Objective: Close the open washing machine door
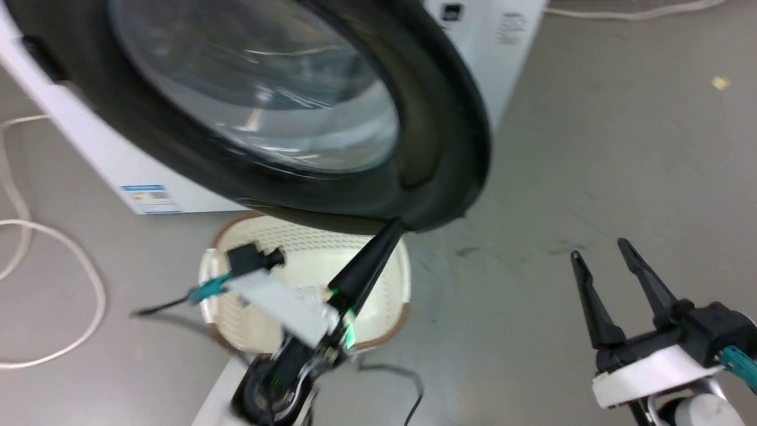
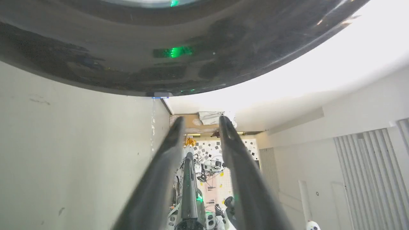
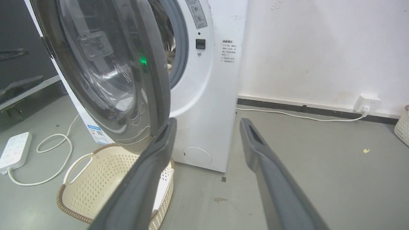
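Observation:
The washing machine door (image 1: 440, 124), a wide black ring around a bulging clear glass bowl (image 1: 254, 89), stands swung out from the white washing machine (image 3: 207, 95). My left gripper (image 1: 395, 228) reaches up over the basket, and its fingertips are at the door's lower edge. In the left wrist view the door's dark rim (image 2: 159, 64) arches just above the left gripper (image 2: 201, 118), whose fingers are slightly apart with nothing between them. My right gripper (image 1: 600, 248) hangs open over bare floor at the lower right, well clear of the door (image 3: 153, 64). The right gripper (image 3: 207, 121) holds nothing.
A cream perforated laundry basket (image 1: 207, 266) sits on the floor beneath the door, also seen as the basket (image 3: 96, 179) in the right wrist view. White cable (image 1: 59, 236) loops on the floor to the left near a power strip (image 3: 14, 150). A wall socket (image 3: 367, 103) sits at the right.

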Available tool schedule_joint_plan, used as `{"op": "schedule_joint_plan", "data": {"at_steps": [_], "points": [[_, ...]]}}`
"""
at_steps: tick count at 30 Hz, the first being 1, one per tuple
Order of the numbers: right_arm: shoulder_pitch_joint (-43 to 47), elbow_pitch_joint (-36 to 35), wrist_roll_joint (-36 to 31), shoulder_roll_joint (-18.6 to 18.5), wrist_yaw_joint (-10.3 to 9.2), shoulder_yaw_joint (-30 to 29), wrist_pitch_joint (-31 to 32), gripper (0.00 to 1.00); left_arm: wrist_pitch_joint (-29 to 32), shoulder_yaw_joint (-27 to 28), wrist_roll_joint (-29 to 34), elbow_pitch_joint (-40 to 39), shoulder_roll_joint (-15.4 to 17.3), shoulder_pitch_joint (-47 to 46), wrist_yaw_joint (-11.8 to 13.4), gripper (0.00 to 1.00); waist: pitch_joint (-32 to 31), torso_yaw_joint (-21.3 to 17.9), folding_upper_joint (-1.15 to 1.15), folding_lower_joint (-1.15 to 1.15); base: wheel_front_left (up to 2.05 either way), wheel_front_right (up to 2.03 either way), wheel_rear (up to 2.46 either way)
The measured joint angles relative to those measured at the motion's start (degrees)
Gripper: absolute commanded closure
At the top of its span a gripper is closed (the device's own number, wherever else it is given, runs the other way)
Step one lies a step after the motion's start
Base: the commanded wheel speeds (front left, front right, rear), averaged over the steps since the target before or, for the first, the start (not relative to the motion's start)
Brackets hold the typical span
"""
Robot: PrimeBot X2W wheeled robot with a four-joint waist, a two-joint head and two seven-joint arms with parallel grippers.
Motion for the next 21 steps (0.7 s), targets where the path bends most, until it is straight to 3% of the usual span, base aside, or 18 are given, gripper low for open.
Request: {"op": "schedule_joint_plan", "data": {"at_steps": [4, 8, 9, 10, 12, 14, 17, 21], "points": [[1.7, -0.9, -0.3, -0.5, 0.00, -1.3, 0.0, 0.00, -5.3, -0.4, 10.4, -5.5, 5.3, 5.8, 0.0, 0.00, -2.2, 3.8, 0.00, 0.00, 0.00, 0.00, 0.00], [3.8, -1.3, -0.6, -0.9, 0.00, -1.8, 0.0, 0.00, -17.2, -2.2, 26.3, -6.8, 12.1, 9.1, 0.0, 0.00, -4.9, 7.6, 0.00, 0.00, 0.00, 0.00, 0.00], [4.9, -1.4, -0.9, -1.0, 0.00, -1.7, 0.0, 0.00, -25.8, -2.7, 37.8, -5.4, 15.4, 10.7, 0.0, 0.00, -7.0, 10.1, 0.00, 0.00, 0.00, 0.00, 0.00], [5.1, -1.4, -0.9, -1.0, 0.00, -1.6, 0.0, 0.00, -26.7, -1.9, 42.9, -4.4, 16.2, 11.1, 0.6, 0.00, -7.7, 10.8, 0.00, 0.00, 0.00, 0.00, 0.00], [5.5, -1.5, -0.9, -1.0, 0.00, -1.6, 0.0, 0.00, -27.2, 1.0, 53.0, -3.9, 16.2, 12.2, 4.2, 0.00, -9.0, 12.2, 0.00, -0.01, 0.00, 0.00, 0.00], [5.9, -1.7, -0.9, -0.9, 0.00, -1.3, 0.0, 0.00, -27.2, 5.6, 61.3, -6.5, 13.6, 13.5, 6.4, 0.00, -10.1, 13.6, 0.00, -0.01, 0.00, 0.00, 0.00], [6.5, -2.0, -1.0, -0.9, 0.00, -0.7, 0.0, 0.00, -27.3, 10.1, 70.8, -9.9, 9.6, 16.5, 7.7, 0.00, -11.3, 15.1, 0.00, 0.00, 0.00, 0.00, 0.00], [7.4, -2.2, -1.0, -0.9, 0.00, 0.2, 0.0, 0.00, -27.3, 12.7, 79.5, -10.5, 7.2, 20.4, 8.8, 0.00, -12.0, 16.3, 0.00, 0.00, 0.00, 0.00, 0.00]]}}
